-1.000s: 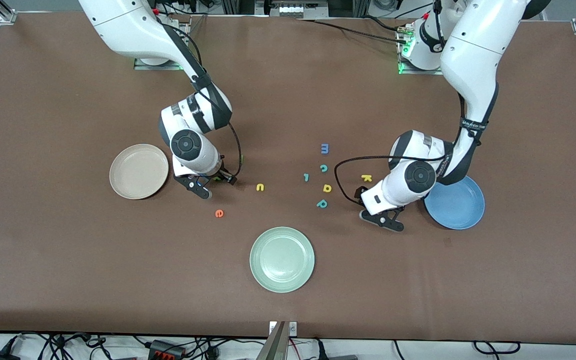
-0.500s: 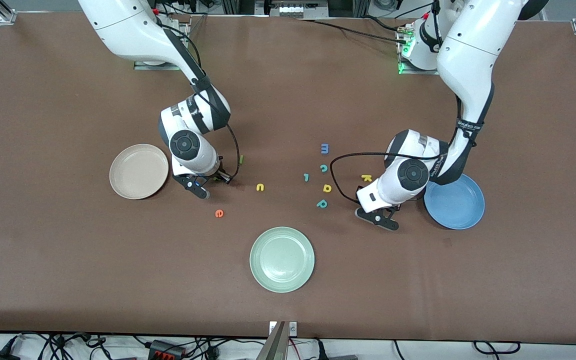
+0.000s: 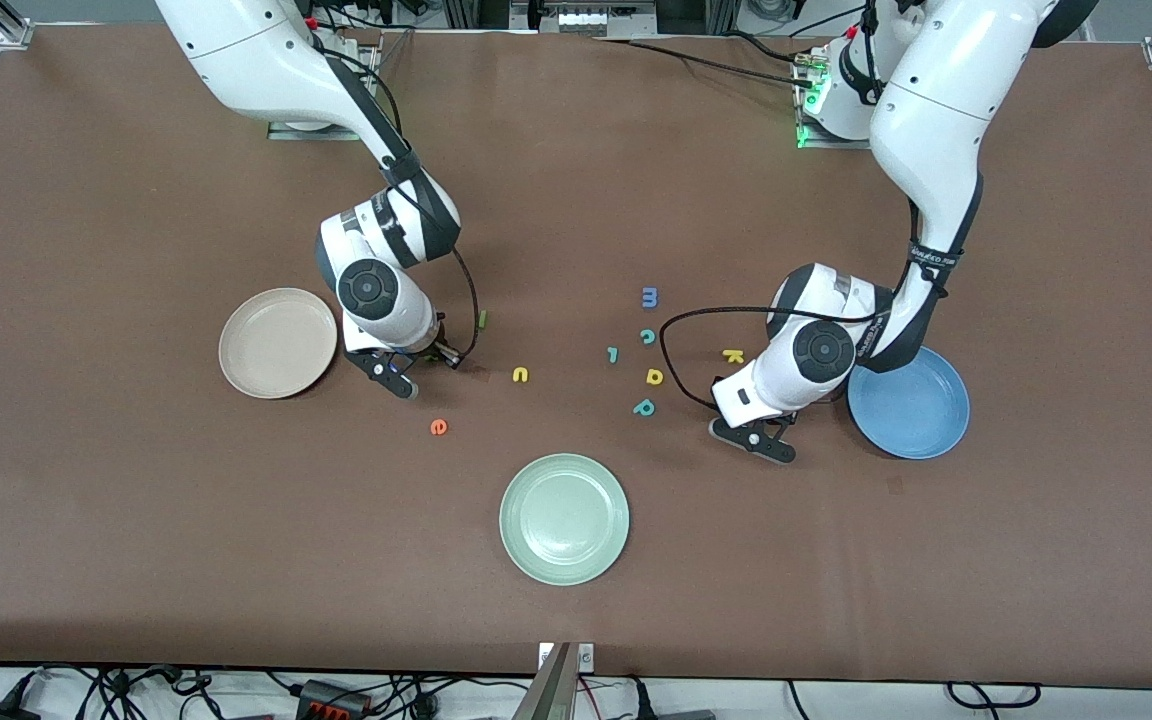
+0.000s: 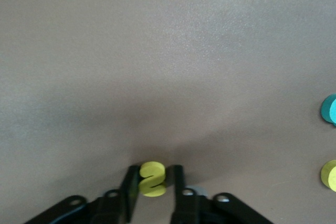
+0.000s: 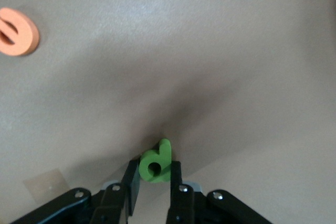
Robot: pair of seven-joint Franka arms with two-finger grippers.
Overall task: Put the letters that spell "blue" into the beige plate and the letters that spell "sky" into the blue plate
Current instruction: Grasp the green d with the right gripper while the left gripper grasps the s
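Beige plate, blue plate: no letters inside.

A pale green plate lies on the brown tabletop, nearest the front camera. Between the two tools sit a blue m, a teal c, a yellow a-shaped letter and a teal p.
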